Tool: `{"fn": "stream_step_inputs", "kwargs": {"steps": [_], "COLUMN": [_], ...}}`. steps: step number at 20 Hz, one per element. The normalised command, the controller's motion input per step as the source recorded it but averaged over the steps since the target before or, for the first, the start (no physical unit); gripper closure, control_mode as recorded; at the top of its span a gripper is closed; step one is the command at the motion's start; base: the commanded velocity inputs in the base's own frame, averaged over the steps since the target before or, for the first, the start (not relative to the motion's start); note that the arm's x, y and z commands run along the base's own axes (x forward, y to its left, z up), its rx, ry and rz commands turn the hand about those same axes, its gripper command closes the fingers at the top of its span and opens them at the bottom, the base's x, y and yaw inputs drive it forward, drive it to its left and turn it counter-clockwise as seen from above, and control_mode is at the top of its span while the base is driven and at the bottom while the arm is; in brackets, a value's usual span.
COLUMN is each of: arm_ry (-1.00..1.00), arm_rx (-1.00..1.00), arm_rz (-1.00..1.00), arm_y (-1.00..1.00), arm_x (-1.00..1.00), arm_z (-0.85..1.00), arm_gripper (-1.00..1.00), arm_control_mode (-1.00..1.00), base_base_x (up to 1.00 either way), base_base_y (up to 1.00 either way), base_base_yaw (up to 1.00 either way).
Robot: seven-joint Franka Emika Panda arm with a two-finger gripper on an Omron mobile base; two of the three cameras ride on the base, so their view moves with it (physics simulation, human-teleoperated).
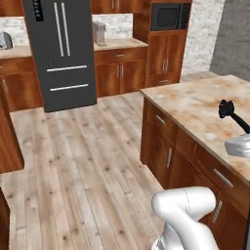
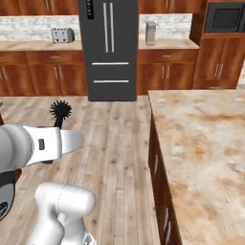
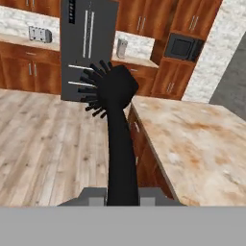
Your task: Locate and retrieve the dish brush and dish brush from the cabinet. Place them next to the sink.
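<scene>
My gripper (image 3: 122, 196) is shut on the thin handle of a black dish brush (image 3: 114, 89). The brush points away from the hand, its round bristly head up. From the left base view the brush (image 1: 226, 108) hangs over the island counter's near side, above the white hand (image 1: 239, 145). In the right base view the brush head (image 2: 60, 110) sticks up behind the hand (image 2: 64, 141), over the wooden floor. The sink is out of view.
A beige marbled island counter (image 1: 195, 100) with wooden drawer fronts fills the right side. A dark fridge (image 2: 109, 48) stands at the back wall between wooden base cabinets. A built-in microwave (image 1: 168, 17) is at the back right. A toaster (image 2: 62, 34) sits on the rear counter.
</scene>
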Motion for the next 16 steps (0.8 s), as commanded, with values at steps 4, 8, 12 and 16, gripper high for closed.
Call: {"fn": "stream_step_inputs", "kwargs": {"steps": [4,8,12,16], "arm_ry": [0.0,0.0,0.0,0.0], "arm_rx": [0.0,0.0,0.0,0.0], "arm_rz": [0.0,0.0,0.0,0.0], "arm_y": [0.0,0.0,0.0,0.0], "arm_x": [0.0,0.0,0.0,0.0], "arm_z": [0.0,0.0,0.0,0.0], "arm_gripper": [1.0,1.0,1.0,1.0], "arm_control_mode": [1.0,1.0,1.0,1.0], "base_base_x": [-0.01,-0.01,0.0,0.0], "base_base_y": [0.0,0.0,0.0,0.0], "base_base_yaw": [-0.49,-0.49,-0.49,-0.49]}}
